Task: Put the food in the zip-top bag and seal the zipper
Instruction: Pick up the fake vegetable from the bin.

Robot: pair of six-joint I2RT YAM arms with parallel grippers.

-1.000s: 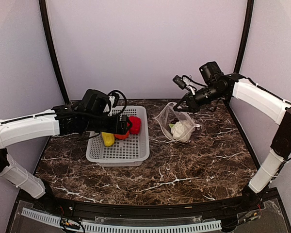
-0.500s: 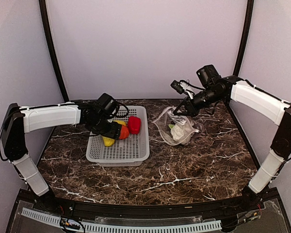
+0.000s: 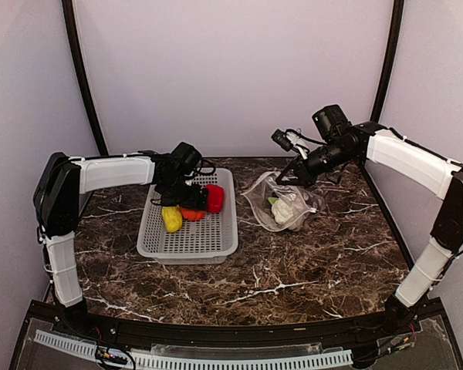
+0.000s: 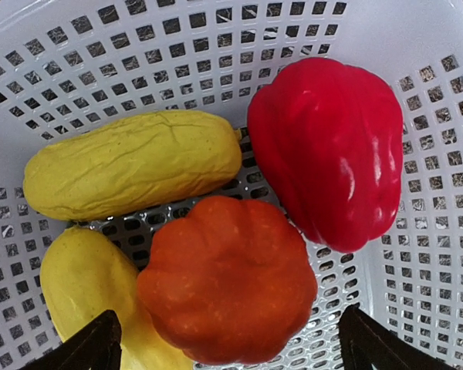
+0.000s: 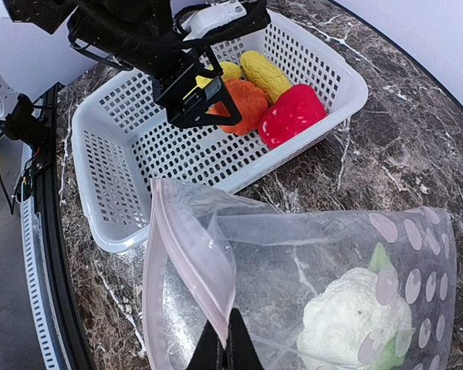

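Observation:
The white mesh basket (image 3: 189, 240) holds a red pepper (image 3: 214, 197), an orange pumpkin (image 3: 191, 213) and two yellow pieces (image 3: 171, 220). My left gripper (image 3: 187, 199) hangs open over the pumpkin. In the left wrist view, the gripper (image 4: 231, 343) has a fingertip (image 4: 100, 343) on each side of the pumpkin (image 4: 228, 281), apart from it. My right gripper (image 3: 282, 178) is shut on the zipper strip (image 5: 189, 247) and holds the clear dotted bag (image 5: 309, 247) open. A whitish-green cauliflower (image 5: 347, 320) lies inside. No grape bunch is in view.
The basket (image 5: 123, 154) stands left of the bag (image 3: 285, 204) on the dark marble table, a narrow gap between them. Pale walls and black poles close in the back and sides.
My left gripper has moved toward the back of the basket and now points down over the orange pumpkin. The right gripper lowered the bag mouth slightly and has held still since.

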